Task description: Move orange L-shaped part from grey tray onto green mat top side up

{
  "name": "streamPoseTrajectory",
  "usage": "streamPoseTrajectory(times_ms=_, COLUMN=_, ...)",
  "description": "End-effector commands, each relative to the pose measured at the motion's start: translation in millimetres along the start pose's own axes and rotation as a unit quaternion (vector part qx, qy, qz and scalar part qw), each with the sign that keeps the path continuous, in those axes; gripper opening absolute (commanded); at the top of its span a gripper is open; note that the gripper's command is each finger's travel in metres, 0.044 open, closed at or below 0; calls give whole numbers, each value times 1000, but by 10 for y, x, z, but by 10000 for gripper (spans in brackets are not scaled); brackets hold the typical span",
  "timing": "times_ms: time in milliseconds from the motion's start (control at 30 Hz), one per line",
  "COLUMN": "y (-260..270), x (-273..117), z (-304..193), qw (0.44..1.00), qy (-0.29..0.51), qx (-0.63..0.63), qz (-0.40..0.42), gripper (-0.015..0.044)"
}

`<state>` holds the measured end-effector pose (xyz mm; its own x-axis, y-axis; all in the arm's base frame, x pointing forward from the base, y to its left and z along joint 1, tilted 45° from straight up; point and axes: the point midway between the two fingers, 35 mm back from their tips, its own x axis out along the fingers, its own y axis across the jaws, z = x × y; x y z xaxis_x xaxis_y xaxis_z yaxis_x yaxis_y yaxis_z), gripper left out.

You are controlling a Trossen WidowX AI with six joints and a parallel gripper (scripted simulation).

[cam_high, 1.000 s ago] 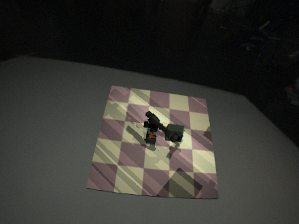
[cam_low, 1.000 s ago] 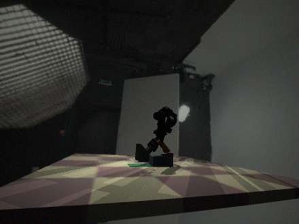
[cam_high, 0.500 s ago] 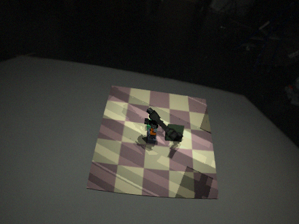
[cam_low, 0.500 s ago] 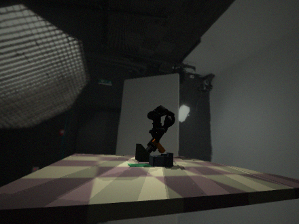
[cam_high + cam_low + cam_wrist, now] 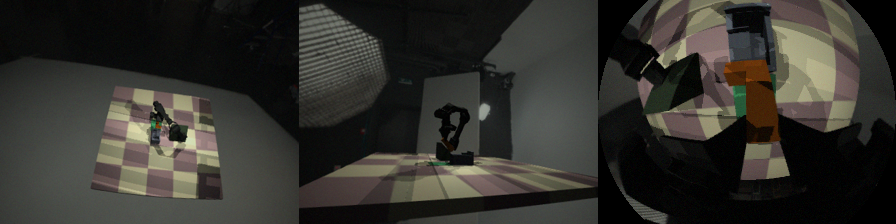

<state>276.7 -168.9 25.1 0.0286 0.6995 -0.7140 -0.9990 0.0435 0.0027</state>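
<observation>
The orange L-shaped part (image 5: 158, 125) (image 5: 447, 144) (image 5: 762, 100) is off the table and steeply tilted. Its L-shaped end points down, just above the tray's left edge as seen in the exterior view. My gripper (image 5: 444, 138) (image 5: 760, 117) is shut on the part's other, raised end. The grey tray (image 5: 155, 142) (image 5: 462, 159) (image 5: 744, 50) stands on the table, its pocket empty in the wrist view. The green mat (image 5: 153, 123) (image 5: 437, 163) (image 5: 740, 104) lies beside the tray, under the part and partly hidden by it.
A dark green box (image 5: 183, 130) (image 5: 442, 153) (image 5: 683, 85) stands near the arm's base, to the left in the wrist view. The checkered table top (image 5: 136, 156) (image 5: 425, 183) carries dark shadows of the arm.
</observation>
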Motion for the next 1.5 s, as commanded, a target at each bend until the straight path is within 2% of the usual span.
streamPoseTrajectory(times_ms=0, y=6, x=-26, z=-214, qw=1000, qy=5, qx=-4, qz=-3, gripper=0)
streamPoseTrajectory(times_ms=233, y=21, x=-30, z=-463, qw=1000, qy=6, qx=-4, qz=-3, gripper=0)
streamPoseTrajectory(times_ms=1467, y=12, x=502, z=-469, qw=1000, qy=5, qx=-4, qz=-3, gripper=0)
